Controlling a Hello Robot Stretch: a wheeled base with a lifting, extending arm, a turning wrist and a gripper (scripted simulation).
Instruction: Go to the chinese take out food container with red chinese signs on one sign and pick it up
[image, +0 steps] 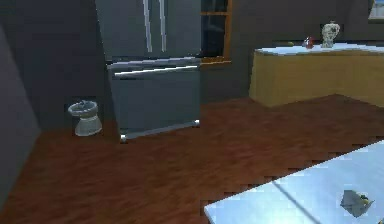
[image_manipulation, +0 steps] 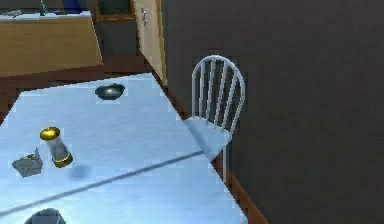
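Note:
A small grey boxy thing (image_manipulation: 28, 164) lies on the pale blue table (image_manipulation: 130, 130) near the arm side view's left edge; I make out no red signs on it. Just right of it stands a jar with a yellow lid (image_manipulation: 57, 146). A similar small grey thing (image: 352, 200) sits on the table corner (image: 290, 200) at the forward view's bottom right.
A dark bowl (image_manipulation: 110, 92) rests farther out on the table, and a white spindle-back chair (image_manipulation: 216, 100) stands at its right side. Ahead are a steel fridge (image: 150, 70), a grey pot (image: 85, 118) on the wooden floor, and a yellow counter (image: 310, 78) bearing a pale jug (image: 329, 35).

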